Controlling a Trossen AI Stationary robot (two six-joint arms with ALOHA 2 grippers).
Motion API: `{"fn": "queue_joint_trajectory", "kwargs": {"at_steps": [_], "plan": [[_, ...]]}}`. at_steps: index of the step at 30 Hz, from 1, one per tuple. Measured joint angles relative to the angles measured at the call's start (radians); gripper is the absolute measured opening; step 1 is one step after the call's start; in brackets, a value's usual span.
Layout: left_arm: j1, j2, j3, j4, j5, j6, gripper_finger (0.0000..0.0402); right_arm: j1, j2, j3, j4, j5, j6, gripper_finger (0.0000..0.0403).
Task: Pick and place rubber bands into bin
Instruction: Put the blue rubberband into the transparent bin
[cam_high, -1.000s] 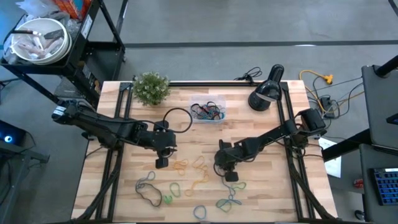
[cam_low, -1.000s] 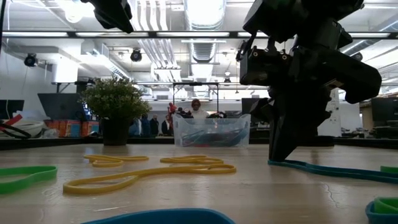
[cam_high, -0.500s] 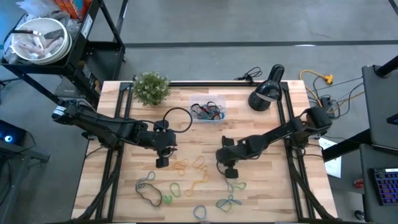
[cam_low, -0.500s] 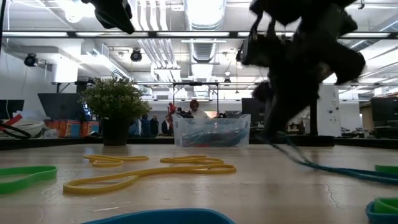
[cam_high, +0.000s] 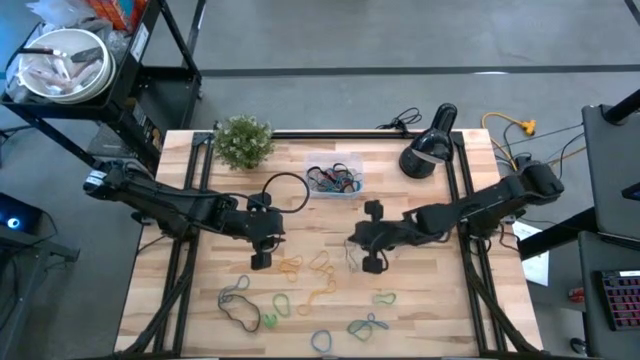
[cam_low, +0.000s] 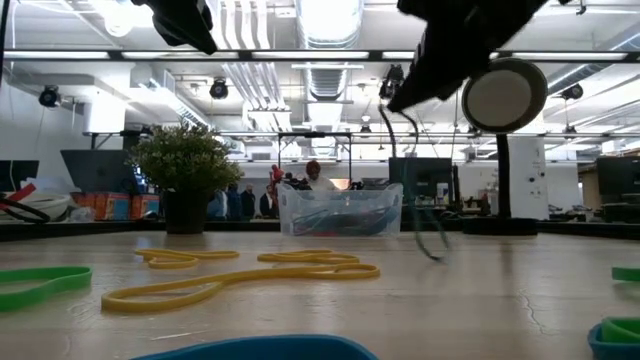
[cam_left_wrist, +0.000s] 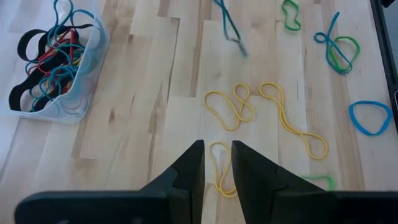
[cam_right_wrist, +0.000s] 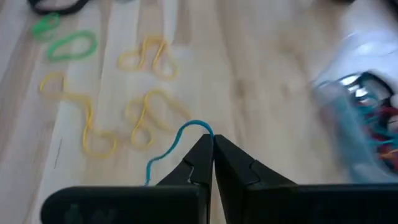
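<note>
My right gripper (cam_high: 354, 245) (cam_right_wrist: 213, 140) hangs over the table's middle, on the near side of the bin, shut on a teal rubber band (cam_high: 351, 256) (cam_low: 427, 236). The bin (cam_high: 335, 180) (cam_low: 342, 210) (cam_right_wrist: 360, 124) is a clear tub with several bands inside, resting on its base near the far edge. My left gripper (cam_high: 260, 262) (cam_left_wrist: 216, 149) hovers narrowly open above a yellow band (cam_left_wrist: 219, 174). More loose bands lie flat on the near half of the table: yellow (cam_high: 320, 292), green (cam_high: 277, 304), black (cam_high: 236, 302) and blue (cam_high: 322, 340). My right gripper pinches the teal band between its two fingertips at the top of its curve (cam_right_wrist: 200, 126). The fingers slant downward. The band hangs slack below them (cam_low: 430, 245); whether its lower end touches the table, I cannot tell.
A small potted plant (cam_high: 243, 140) stands at the far left corner and a black desk lamp (cam_high: 428, 150) at the far right. A black cable loop (cam_high: 285, 192) stands out from my left arm, left of the bin. A round white plastic bucket sits on a cart off the table.
My right gripper has risen from the table and moved toward the far edge and the bin, turning as it went, now fully shut. The teal band, which lay on the table to its right, has been drawn up off the wood and now hangs below the fingers.
</note>
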Motion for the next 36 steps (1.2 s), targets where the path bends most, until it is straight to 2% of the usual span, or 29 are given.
{"fn": "queue_joint_trajectory", "kwargs": {"at_steps": [12, 27, 36], "plan": [[0.0, 0.0, 0.0, 0.011, -0.013, 0.004, 0.0063, -0.002, -0.125, 0.009, 0.0, 0.15, -0.048, 0.0008], [0.0, 0.0, 0.0, 0.05, -0.026, 0.01, 0.0063, -0.094, -0.125, 0.159, -0.005, 0.155, -0.226, 0.0008], [0.0, 0.0, 0.0, 0.052, -0.026, 0.005, 0.0063, -0.212, -0.124, 0.266, -0.125, 0.154, -0.327, 0.0008]]}}
